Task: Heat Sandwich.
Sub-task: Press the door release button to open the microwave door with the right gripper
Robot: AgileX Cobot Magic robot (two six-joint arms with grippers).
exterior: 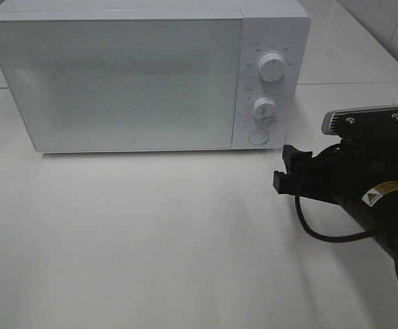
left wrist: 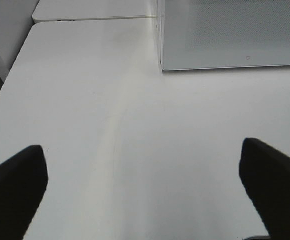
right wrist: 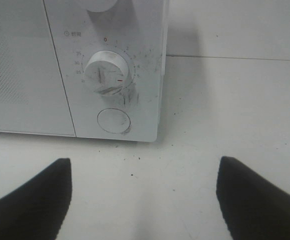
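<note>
The sandwich is out of view in every frame. A white microwave (exterior: 116,75) stands at the back of the table with its door closed. My right gripper (exterior: 282,168) hovers just in front of the microwave's control panel, open and empty. In the right wrist view the right gripper (right wrist: 145,170) faces the timer knob (right wrist: 107,72) and the round button (right wrist: 114,120) below it. The left arm does not show in the exterior view. In its wrist view my left gripper (left wrist: 142,150) is wide open over bare table, with the microwave's near corner (left wrist: 234,35) ahead.
The control panel carries an upper knob (exterior: 272,66), a lower knob (exterior: 264,110) and a round button (exterior: 257,136). The white table (exterior: 151,240) stretches in front of the microwave. A second table surface (left wrist: 90,10) adjoins it behind.
</note>
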